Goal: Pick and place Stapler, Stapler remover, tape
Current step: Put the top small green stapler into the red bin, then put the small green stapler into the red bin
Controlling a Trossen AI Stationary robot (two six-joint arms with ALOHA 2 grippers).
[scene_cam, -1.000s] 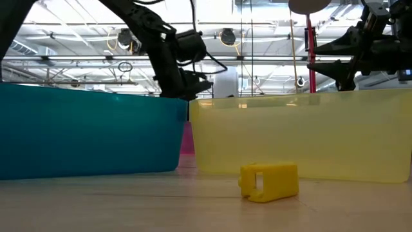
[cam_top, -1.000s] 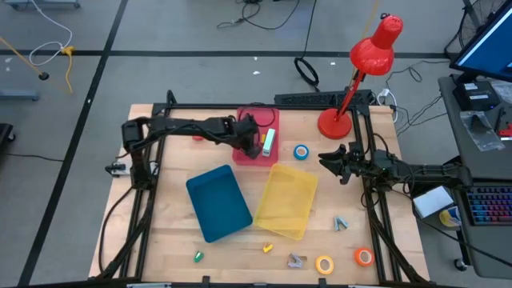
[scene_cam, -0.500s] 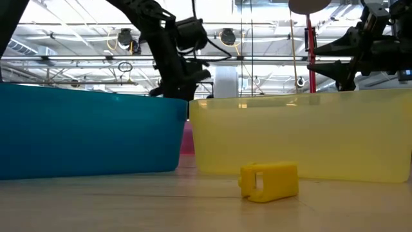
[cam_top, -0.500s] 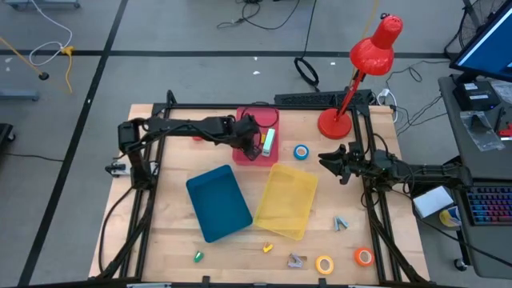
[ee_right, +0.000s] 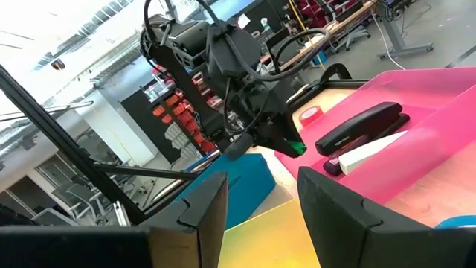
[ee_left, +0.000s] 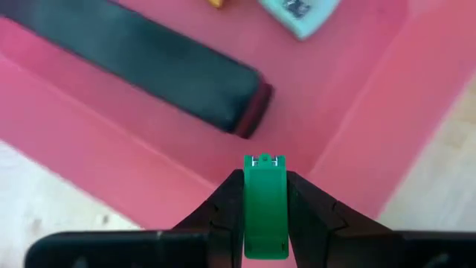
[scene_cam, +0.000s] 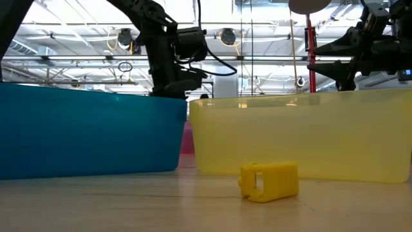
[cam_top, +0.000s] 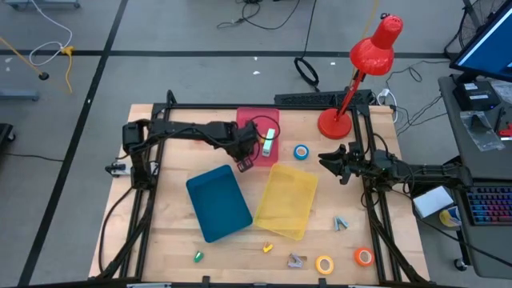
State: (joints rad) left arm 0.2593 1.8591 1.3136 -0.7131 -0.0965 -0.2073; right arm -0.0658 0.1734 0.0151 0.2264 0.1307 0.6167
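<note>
Two pincers | left pincer [ee_left: 265,216] clenched on flat green piece [ee_left: 265,205] over glossy pink tray [ee_left: 357,149] | right pincer [cam_top: 326,162] released

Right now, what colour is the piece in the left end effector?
Green, clearest in the left wrist view.

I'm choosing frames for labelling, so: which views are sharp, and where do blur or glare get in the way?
High view: evenly lit and sharp across the table. Low view: the yellow block is crisp, while bright ceiling lights glare behind the arms. Left wrist view: the green piece in the left gripper is sharp, the black stapler soft. Right wrist view: the right gripper's fingers are blurred.
</note>
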